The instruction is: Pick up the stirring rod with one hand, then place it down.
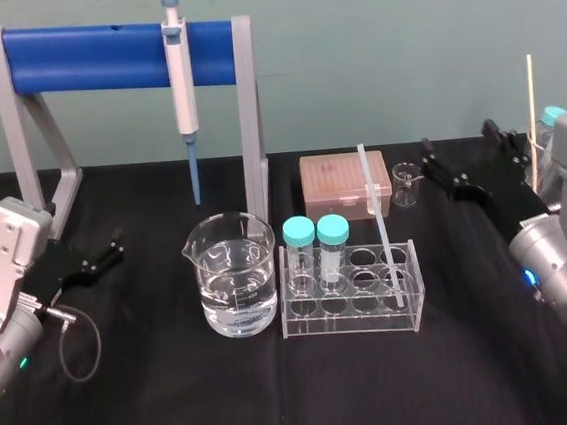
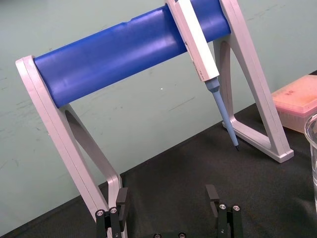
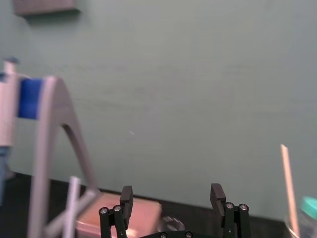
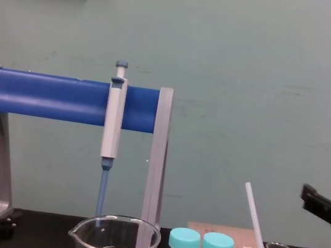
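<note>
Jaws spread and empty on the right gripper (image 3: 171, 196), stirring rod (image 1: 381, 225) leaning in the tube rack (image 1: 354, 318) to their left; left gripper (image 2: 166, 198) parked, spread too.

You have a black table (image 1: 181, 403) before you. On its far left part stands a grey stand (image 1: 250, 115) with a blue bar. In front of the stand's right leg is a large glass beaker (image 1: 230, 263) with water, and just beside it, to the right, a clear tube rack (image 1: 349, 319). Behind the rack sit a pink box (image 1: 341, 182) and a small beaker (image 1: 407, 183).
</note>
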You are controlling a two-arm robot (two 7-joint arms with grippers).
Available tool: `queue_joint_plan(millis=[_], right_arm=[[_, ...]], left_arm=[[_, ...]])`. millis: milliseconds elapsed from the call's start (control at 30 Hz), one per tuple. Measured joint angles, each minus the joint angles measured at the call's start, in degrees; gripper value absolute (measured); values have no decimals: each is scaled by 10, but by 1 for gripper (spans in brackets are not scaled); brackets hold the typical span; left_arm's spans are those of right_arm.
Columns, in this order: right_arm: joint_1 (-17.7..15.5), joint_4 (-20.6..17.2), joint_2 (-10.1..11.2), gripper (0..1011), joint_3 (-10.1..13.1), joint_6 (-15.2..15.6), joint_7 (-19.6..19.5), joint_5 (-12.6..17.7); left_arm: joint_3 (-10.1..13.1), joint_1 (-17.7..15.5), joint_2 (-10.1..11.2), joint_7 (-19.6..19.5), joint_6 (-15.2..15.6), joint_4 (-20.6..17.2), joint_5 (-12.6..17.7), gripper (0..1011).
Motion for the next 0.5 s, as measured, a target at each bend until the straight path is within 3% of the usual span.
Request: queue_joint_plan(millis=[333, 500], right_arm=[[-7, 25, -12, 1003, 16, 36, -31, -29], [-7, 24, -12, 1003, 15, 35, -31, -28]], left_arm=[[0, 0, 0, 0, 0, 0, 0, 1000], [0, 0, 0, 0, 0, 0, 0, 1000]])
